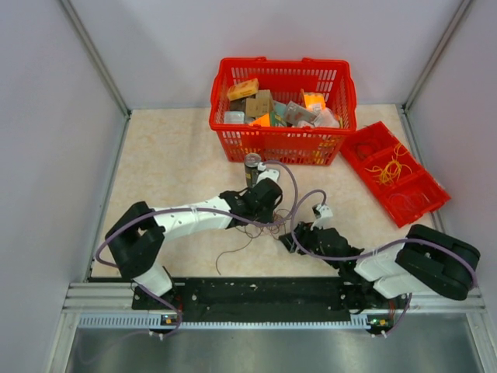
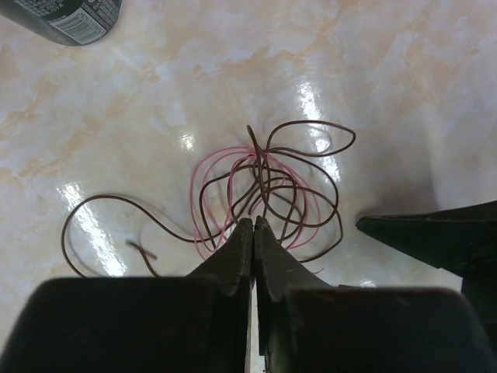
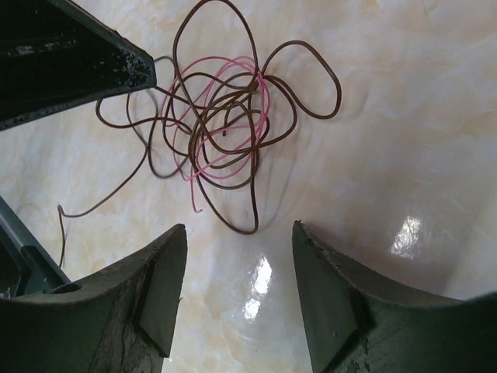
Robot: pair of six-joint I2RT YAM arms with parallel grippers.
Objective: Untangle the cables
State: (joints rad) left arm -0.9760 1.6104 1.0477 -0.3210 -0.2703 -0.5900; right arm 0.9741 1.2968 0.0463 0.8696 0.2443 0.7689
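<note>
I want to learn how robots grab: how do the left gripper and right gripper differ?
The left gripper is shut, jaws pressed together; the right gripper is open, with a wide gap. The left gripper's tips reach the edge of the cables; the right gripper sits back from them. Both are dark and face the tangle.

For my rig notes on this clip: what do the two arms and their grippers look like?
The left arm and right arm have white link shells with black joints and bases. A purple-grey hose loops along each. The left gripper and right gripper have matte black fingers tapering to narrow tips.
</note>
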